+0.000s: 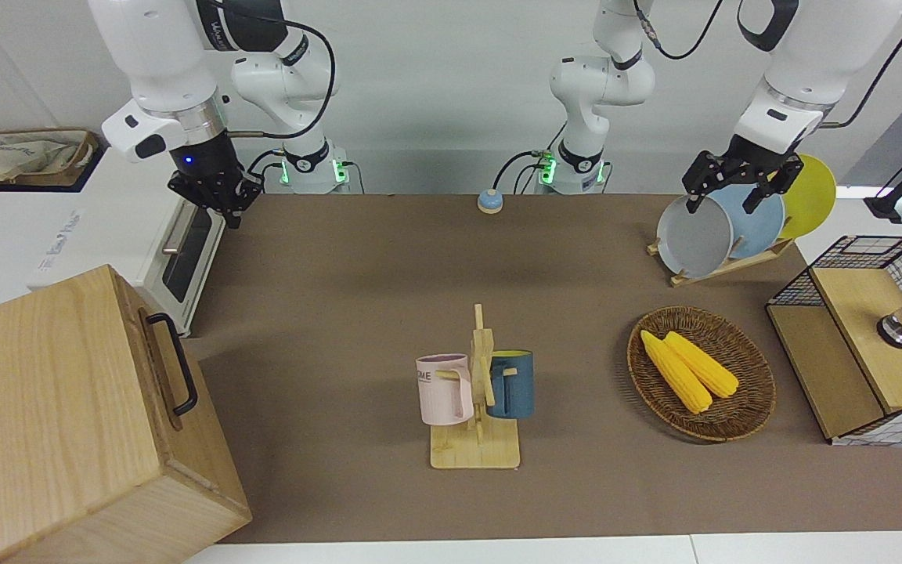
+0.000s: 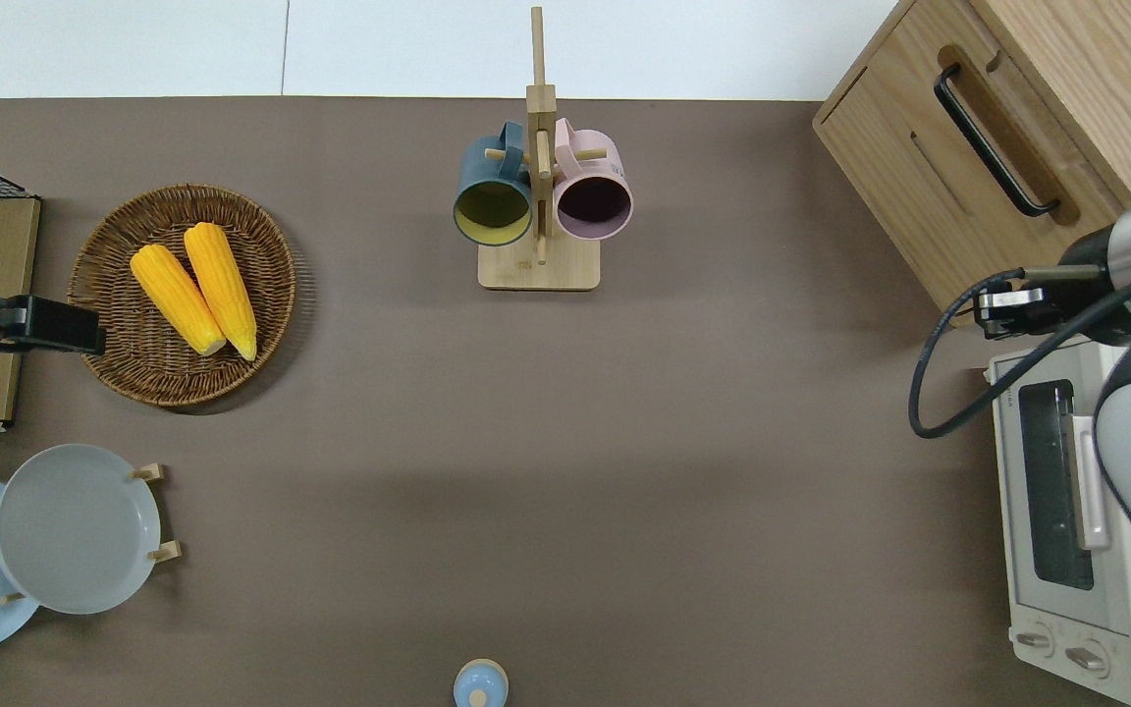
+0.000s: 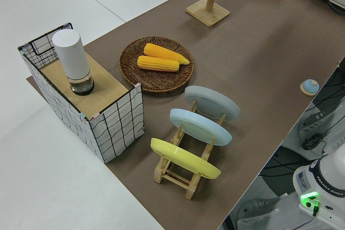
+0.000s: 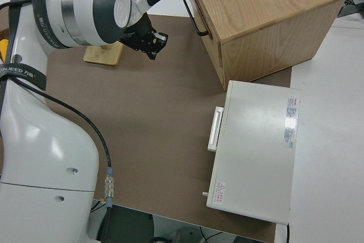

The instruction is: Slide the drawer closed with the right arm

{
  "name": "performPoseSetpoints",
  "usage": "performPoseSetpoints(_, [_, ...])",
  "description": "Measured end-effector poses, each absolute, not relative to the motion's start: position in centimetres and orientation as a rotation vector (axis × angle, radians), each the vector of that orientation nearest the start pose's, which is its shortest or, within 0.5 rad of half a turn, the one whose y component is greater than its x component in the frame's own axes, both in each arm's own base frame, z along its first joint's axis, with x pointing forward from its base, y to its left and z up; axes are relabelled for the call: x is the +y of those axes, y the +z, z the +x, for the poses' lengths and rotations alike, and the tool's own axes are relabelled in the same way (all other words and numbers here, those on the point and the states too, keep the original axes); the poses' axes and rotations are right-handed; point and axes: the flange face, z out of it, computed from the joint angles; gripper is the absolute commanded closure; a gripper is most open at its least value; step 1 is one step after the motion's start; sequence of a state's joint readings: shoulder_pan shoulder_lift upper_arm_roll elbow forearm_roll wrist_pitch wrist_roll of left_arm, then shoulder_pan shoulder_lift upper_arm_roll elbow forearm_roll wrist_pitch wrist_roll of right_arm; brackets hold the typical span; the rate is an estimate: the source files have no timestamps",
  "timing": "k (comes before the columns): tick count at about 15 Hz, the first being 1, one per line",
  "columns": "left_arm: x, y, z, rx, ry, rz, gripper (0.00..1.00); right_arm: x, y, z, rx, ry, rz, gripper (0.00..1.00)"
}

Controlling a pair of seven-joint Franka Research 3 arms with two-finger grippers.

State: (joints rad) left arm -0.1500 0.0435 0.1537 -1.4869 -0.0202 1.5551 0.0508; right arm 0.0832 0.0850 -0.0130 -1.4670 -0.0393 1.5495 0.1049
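Drawer (image 2: pixel 958 167) shut (right jaws (image 2: pixel 1002 312) closed, near oven (image 2: pixel 1066 491))

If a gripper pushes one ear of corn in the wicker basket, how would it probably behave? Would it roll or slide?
The corn is long and rounded, so it would probably roll sideways rather than slide. It lies against the second ear, which may stop rolling that way. The shallow wicker basket has a raised rim and rough weave, so the ear likely stays inside.
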Motion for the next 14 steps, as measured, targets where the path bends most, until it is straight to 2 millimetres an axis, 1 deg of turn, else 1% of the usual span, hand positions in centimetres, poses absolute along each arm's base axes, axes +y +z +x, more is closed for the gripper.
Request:
performPoseSetpoints(2, [-0.2,63.9,56.7,0.076,-0.04,-3.153,0.0,3.2,62.2,57.8,-0.016,0.004,-3.182,0.988])
performPoseSetpoints(4, [-0.2,63.9,56.7,0.076,-0.04,-3.153,0.0,3.2,62.2,57.8,-0.034,0.004,-3.181,0.928])
performPoseSetpoints(5, [-0.2,63.9,56.7,0.076,-0.04,-3.153,0.0,3.3,62.2,57.8,-0.038,0.004,-3.181,0.849])
performPoseSetpoints(6, [-0.2,63.9,56.7,0.076,-0.04,-3.153,0.0,3.3,62.2,57.8,-0.039,0.006,-3.181,0.717])
performPoseSetpoints(7, [-0.2,63.9,56.7,0.076,-0.04,-3.153,0.0,3.3,62.1,57.9,-0.039,0.009,-3.181,0.513])
performPoseSetpoints(9, [-0.2,63.9,56.7,0.076,-0.04,-3.153,0.0,3.2,62.0,57.9,-0.055,0.011,-3.181,0.457])
performPoseSetpoints(10, [-0.2,63.9,56.7,0.076,-0.04,-3.153,0.0,3.0,62.1,57.9,-0.09,0.009,-3.181,0.434])
performPoseSetpoints(12, [-0.2,63.9,56.7,0.076,-0.04,-3.153,0.0,1.1,62.4,58.2,-0.156,-0.004,-3.179,0.4])
performPoseSetpoints(13, [-0.2,63.9,56.7,0.076,-0.04,-3.153,0.0,0.2,62.6,58.4,-0.164,-0.011,-3.178,0.207])
performPoseSetpoints(14, [-0.2,63.9,56.7,0.076,-0.04,-3.153,0.0,-0.3,62.7,58.6,-0.16,-0.016,-3.178,0.098])
